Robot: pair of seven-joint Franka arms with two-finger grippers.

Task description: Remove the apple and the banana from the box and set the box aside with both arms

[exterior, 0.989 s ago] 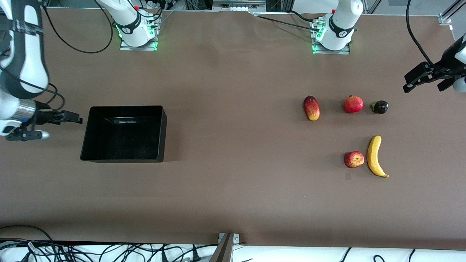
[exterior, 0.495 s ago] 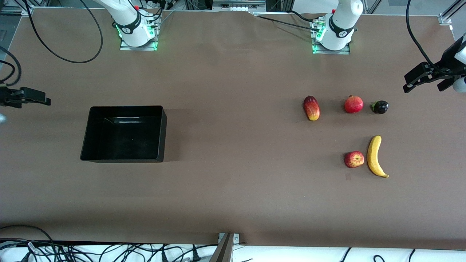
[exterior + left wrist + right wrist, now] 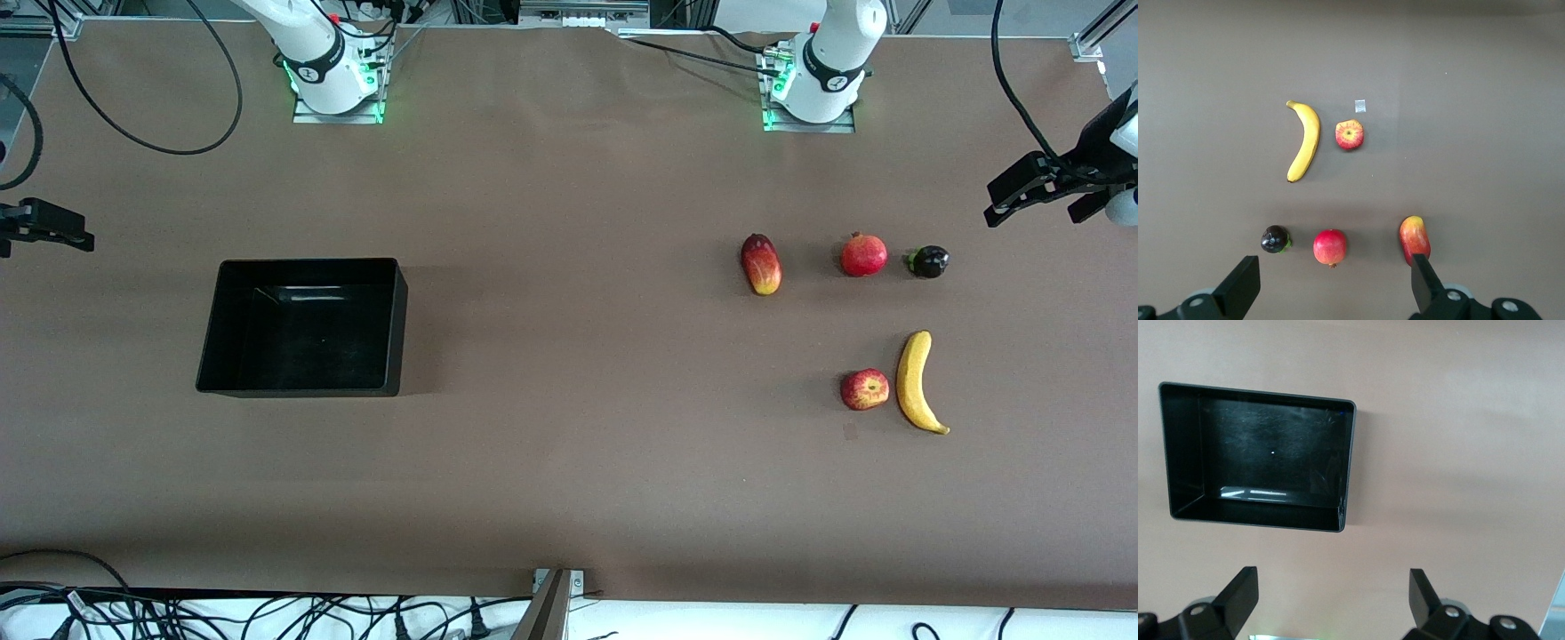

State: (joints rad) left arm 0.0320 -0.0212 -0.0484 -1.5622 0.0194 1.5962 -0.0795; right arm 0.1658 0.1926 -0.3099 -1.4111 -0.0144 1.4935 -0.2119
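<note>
the left gripper [image 3: 1331,290] has its two black fingers [image 3: 1241,285] spread wide with nothing between them, and it hangs up in the air over the left arm's end of the table. the right gripper [image 3: 1331,603] is the same, fingers [image 3: 1239,595] far apart and holding nothing, up over the right arm's end of the table. the left arm looks like it is waiting, while the right arm is still moving up and away from the box. under the left gripper lie the fruits on the brown table [image 3: 569,462]. the apple [image 3: 865,389] sits just beside the banana [image 3: 916,382], and both lie right on the table, not in anything. a bit farther from the front camera there is a row of three more: a mango [image 3: 761,264], a pomegranate [image 3: 863,255] and a small dark fruit [image 3: 928,261]. the box [image 3: 211,356] is well apart from all the fruit, toward the right arm's end of the table, and it is empty inside, black and shiny. so i think the job looks done: the apple and banana are out, and the box sits off to one end. i can't see anything left to do, except maybe the arms going home. there is a tiny pale square [image 3: 1360,105] on the table near the apple, but it has no words. i can't read any writing or labels anywhere, only small marks on the arm bases that are too little to read.
</note>
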